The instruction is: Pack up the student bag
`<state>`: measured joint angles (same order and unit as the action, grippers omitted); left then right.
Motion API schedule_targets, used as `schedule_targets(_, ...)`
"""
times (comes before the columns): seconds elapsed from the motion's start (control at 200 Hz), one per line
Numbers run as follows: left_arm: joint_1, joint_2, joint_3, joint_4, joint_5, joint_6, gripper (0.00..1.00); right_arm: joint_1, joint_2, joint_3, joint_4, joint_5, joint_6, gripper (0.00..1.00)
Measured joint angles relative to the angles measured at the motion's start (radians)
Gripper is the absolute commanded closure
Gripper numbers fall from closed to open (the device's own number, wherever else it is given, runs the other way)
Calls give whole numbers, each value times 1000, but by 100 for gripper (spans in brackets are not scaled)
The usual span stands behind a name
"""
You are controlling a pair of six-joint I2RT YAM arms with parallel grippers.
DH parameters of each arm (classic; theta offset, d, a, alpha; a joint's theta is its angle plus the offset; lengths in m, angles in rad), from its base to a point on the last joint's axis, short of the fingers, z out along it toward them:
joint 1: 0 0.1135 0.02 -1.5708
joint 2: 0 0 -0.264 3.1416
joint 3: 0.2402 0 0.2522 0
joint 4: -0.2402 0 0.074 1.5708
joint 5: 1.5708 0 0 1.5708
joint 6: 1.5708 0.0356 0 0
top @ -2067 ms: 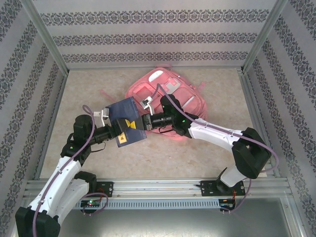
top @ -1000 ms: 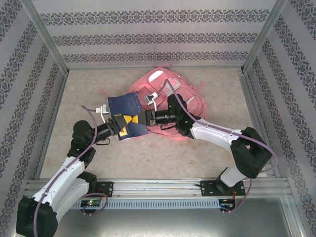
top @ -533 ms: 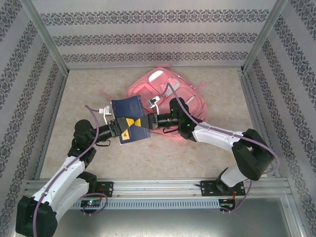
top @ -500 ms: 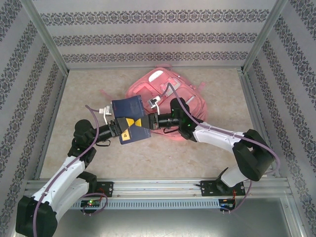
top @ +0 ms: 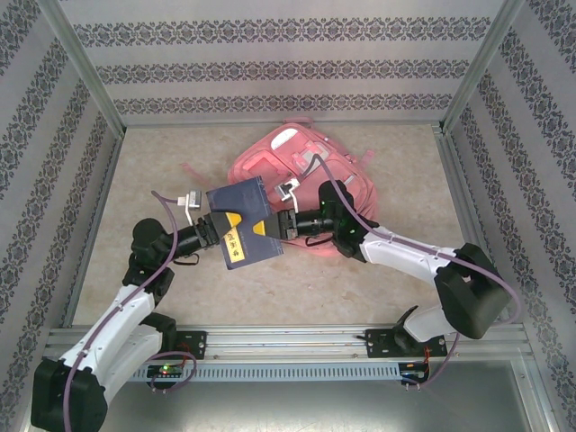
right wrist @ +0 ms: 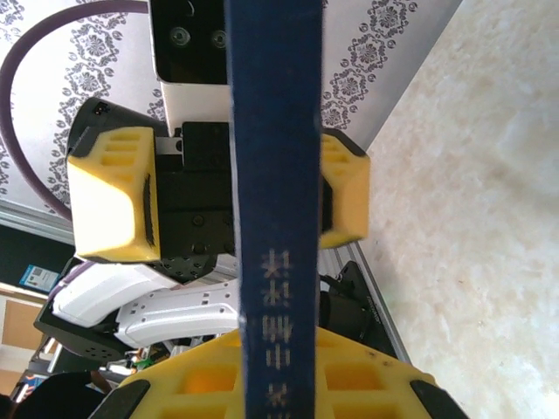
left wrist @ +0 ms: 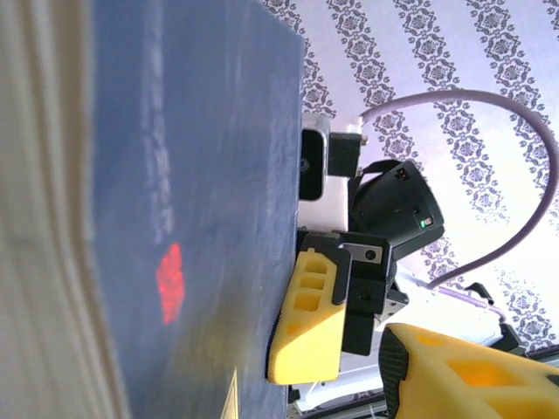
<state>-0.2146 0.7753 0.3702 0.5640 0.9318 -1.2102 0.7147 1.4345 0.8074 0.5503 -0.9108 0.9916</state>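
left jaws standing open around book [top: 245, 232] | right jaws alone gripping its edge | risk: book pivoting, slipping onto counter [top: 306, 292] beside bag [top: 315, 171]

Your left arm [top: 110, 326] and right arm [top: 405, 255] match: white shells on the long links, bulky black housings at the joints, and a lilac cable [left wrist: 472, 92] running along each. You'll spot a small green light [left wrist: 425, 224] on the right wrist's black housing. The left gripper [right wrist: 236, 196] has yellow fingers [right wrist: 109, 196] with recessed pockets on a black body, a white block [right wrist: 196, 105] behind it, and a black camera face with two lenses [right wrist: 179, 35]. Black bases [top: 389, 340] bolt to the rail [top: 288, 337].
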Motion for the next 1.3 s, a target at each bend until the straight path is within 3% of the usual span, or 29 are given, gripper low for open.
schedule_targets(0.1,1,-1,0,12,-1,-13,43,-5,-12,-13,0,-4,0,100)
schedule_targets(0.285,1,44,-3,75,11,-47,90,-13,-24,-14,0,-22,0,100)
schedule_targets(0.365,2,75,-10,120,18,-69,100,-19,-32,-14,0,-27,0,100)
schedule_targets(0.465,6,104,-18,176,26,-89,100,-19,-33,-15,-8,-22,0,94)
schedule_targets(0.545,6,113,-19,198,29,-105,100,-25,-37,-20,-8,-8,2,65)
schedule_targets(0.585,6,113,-20,206,25,-108,100,-25,-44,-28,-6,14,5,57)
schedule_targets(0.679,6,87,-27,208,-24,-112,100,-23,-77,-74,32,106,30,51)
schedule_targets(0.839,6,-8,-84,217,-204,-111,100,39,-84,-165,200,298,116,37)
schedule_targets(1.044,6,5,-88,238,-348,-113,100,137,47,-171,464,494,205,32)
schedule_targets(1.159,5,-3,-101,250,-420,-117,100,191,143,-177,624,630,219,39)
schedule_targets(1.299,-4,-21,-129,252,-473,-123,100,239,183,-174,703,741,210,53)
